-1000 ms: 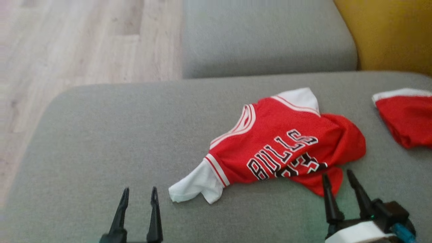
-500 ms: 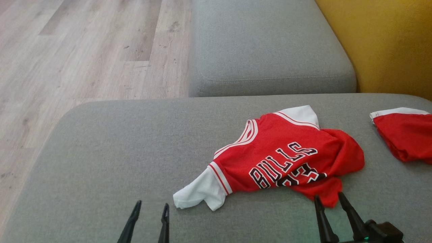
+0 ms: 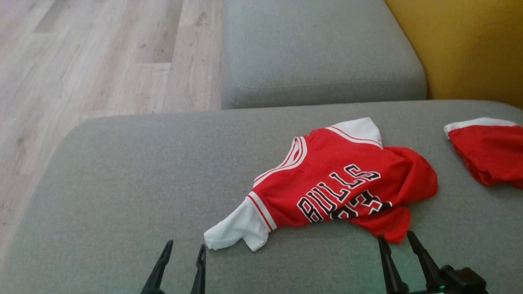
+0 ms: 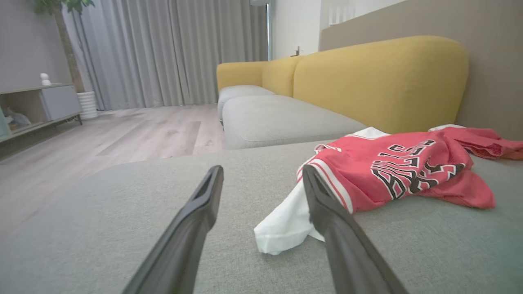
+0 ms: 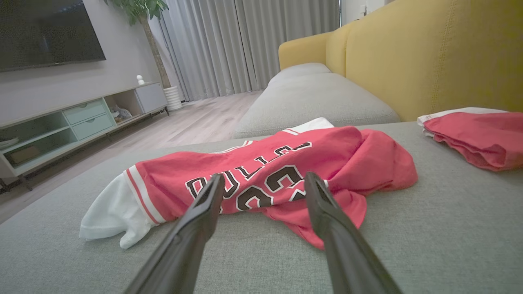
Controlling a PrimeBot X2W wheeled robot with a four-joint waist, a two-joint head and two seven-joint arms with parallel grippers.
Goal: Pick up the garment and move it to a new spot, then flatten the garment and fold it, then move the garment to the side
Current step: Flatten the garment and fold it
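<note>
A red jersey (image 3: 343, 183) with white sleeves and black "BULLS" lettering lies crumpled on the grey sofa seat (image 3: 122, 183). The left wrist view has the jersey (image 4: 392, 171) to the right of my fingers, and the right wrist view has the jersey (image 5: 261, 171) straight ahead. My left gripper (image 3: 186, 247) stands open near the seat's front edge, just left of the white sleeve (image 3: 237, 228). Just short of the jersey's red hem, my right gripper (image 3: 395, 237) is open too, with nothing between its fingers.
A second red and white garment (image 3: 486, 153) lies on the seat at the far right. Beyond it rises the yellow backrest (image 3: 470, 45). Another grey seat cushion (image 3: 318, 49) lies ahead, wooden floor (image 3: 81, 61) to the left. A TV cabinet (image 5: 61, 126) stands across the room.
The head camera has shifted, so the whole picture sits differently. Both grippers show lower in the view than a second ago. The jersey lies as before.
</note>
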